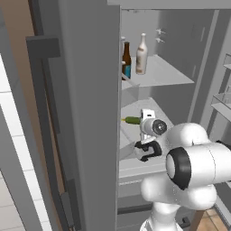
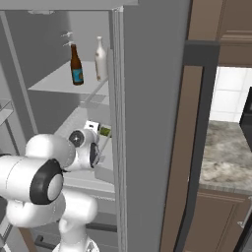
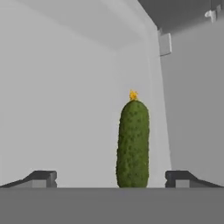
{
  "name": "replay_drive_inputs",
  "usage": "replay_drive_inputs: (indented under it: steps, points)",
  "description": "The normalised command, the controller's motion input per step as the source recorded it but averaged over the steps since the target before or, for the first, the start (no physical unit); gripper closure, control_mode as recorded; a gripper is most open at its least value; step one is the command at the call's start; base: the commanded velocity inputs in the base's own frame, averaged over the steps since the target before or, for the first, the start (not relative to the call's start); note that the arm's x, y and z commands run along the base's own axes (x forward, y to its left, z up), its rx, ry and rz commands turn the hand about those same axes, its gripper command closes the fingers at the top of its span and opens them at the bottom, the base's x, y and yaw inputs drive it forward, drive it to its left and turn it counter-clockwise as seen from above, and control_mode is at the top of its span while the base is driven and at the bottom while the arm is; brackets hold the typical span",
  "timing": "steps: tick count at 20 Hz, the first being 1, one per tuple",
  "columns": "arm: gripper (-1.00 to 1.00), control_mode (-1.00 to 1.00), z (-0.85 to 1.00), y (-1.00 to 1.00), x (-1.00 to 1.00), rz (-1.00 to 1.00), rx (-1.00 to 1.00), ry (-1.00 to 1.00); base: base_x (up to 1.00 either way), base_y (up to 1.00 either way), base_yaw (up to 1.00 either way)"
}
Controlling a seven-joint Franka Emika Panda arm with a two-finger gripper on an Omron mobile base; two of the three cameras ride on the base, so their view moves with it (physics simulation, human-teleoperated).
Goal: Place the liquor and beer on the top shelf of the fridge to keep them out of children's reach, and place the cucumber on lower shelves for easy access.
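Observation:
Inside the open fridge (image 1: 85, 113), the brown beer (image 1: 127, 61) (image 2: 76, 65) and the pale liquor (image 1: 141, 54) (image 2: 100, 59) stand upright side by side on the top shelf (image 1: 167, 74) (image 2: 54, 81). One level down, the green cucumber (image 1: 132, 120) (image 2: 105, 131) (image 3: 132, 144) lies on a lower shelf (image 1: 131, 140) (image 2: 74, 123). My gripper (image 1: 140, 118) (image 2: 98, 129) (image 3: 112, 179) is right at the cucumber's near end and stands open. In the hand view, both fingertips (image 3: 43, 178) sit well apart from the cucumber, which lies between them.
The fridge's dark grey door (image 2: 147, 123) stands close on one side of my arm. Door bins (image 1: 223, 99) (image 2: 5, 110) are on the other side. Brown cabinets (image 2: 216, 29) and a stone counter (image 2: 226, 157) lie beyond the door.

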Motion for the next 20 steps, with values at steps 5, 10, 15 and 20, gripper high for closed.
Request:
replay_drive_inputs:
  steps: [5,10,15,20]
  points:
    - [-1.0,-1.0,0.82,0.0,-0.45,0.0,-0.11,0.0,0.0,0.0,0.0]
    - [-1.0,-1.0,0.88,0.0,-0.49,0.0,-0.1,0.05,0.0,0.0,0.0]
    - [-1.0,-1.0,0.55,0.0,-0.72,0.01,-0.11,0.26,0.0,0.0,0.0]
    - [-1.0,-1.0,0.31,0.0,-0.89,0.04,-0.12,0.23,0.0,0.0,0.0]
